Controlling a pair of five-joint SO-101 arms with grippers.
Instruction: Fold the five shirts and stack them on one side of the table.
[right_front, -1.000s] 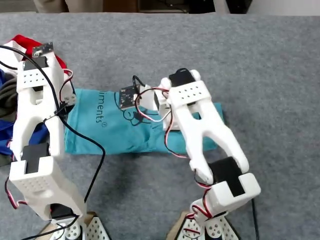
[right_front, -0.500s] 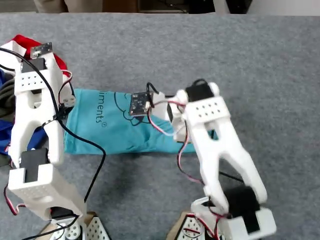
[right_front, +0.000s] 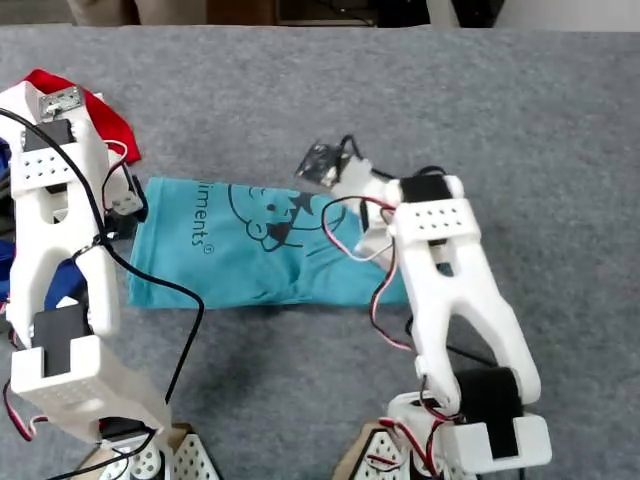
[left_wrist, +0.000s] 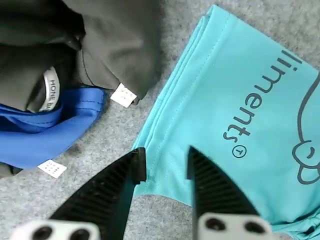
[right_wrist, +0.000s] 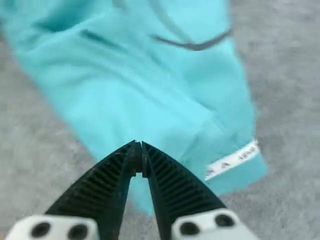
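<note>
A teal shirt (right_front: 240, 250) with a dark print lies folded into a long strip on the grey table. My left gripper (left_wrist: 165, 162) stands open over the shirt's (left_wrist: 240, 100) left end, one finger on each side of the folded edge. In the high view this gripper (right_front: 125, 203) is at the strip's left edge. My right gripper (right_wrist: 138, 146) is shut with nothing in it, above the teal shirt (right_wrist: 150, 85) near the end with the white label (right_wrist: 232, 160). The right arm (right_front: 435, 250) covers the strip's right end.
A heap of other shirts lies at the table's left edge: red (right_front: 100, 110), blue (left_wrist: 45, 130) and black (left_wrist: 115, 40). Bare grey table (right_front: 540, 150) stretches to the right and behind. Cables hang off both arms.
The right arm has drawn back from the shirt's middle toward its right end. The left arm has barely moved. The teal shirt lies as before.
</note>
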